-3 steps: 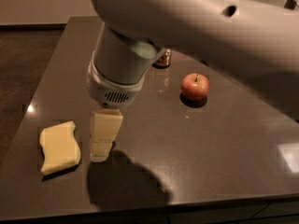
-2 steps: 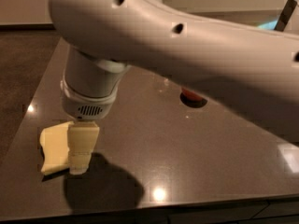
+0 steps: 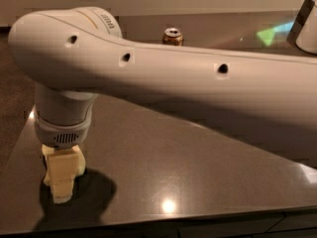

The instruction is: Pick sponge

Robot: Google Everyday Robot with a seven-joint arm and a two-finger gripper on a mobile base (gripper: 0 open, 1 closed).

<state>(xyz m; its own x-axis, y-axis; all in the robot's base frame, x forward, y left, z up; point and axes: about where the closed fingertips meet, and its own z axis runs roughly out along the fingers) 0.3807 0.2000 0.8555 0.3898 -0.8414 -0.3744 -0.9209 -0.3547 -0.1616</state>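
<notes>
1. Gripper (image 3: 63, 166) first: it's down at about 8 o'clock in the view, pointing down at a tilt off my wrist and low over the table (image 3: 198, 172), close to the near edge. Can't tell whether it's spread or clamped from this angle, so I won't guess.
2. My target, the sponge (image 3: 46, 178), is right there with it. Only wavy, pale yellow bits show on both sides of the gripper, more at its 3 o'clock side; the rest is hidden behind it. Both are the same colour, so I honestly can't say if they're touching or just beside each other.
3. My read on why I'm parked like this: a flat foam slab lying on a tabletop really only gives you a top-down approach, so the wrist hangs over it, somewhat tilted. Step in hand looks like the final lowering or the squeeze, and the lift isn't done yet.
4. Next out, my arm (image 3: 173, 78) sweeps across the whole middle of the view from 3 o'clock. It has to reach that far because the sponge sits at the table's left corner.
5. Furthest back, at 12 o'clock, a drinks can (image 3: 173, 35) stands upright, well apart from the action. No risk of bumping it.
</notes>
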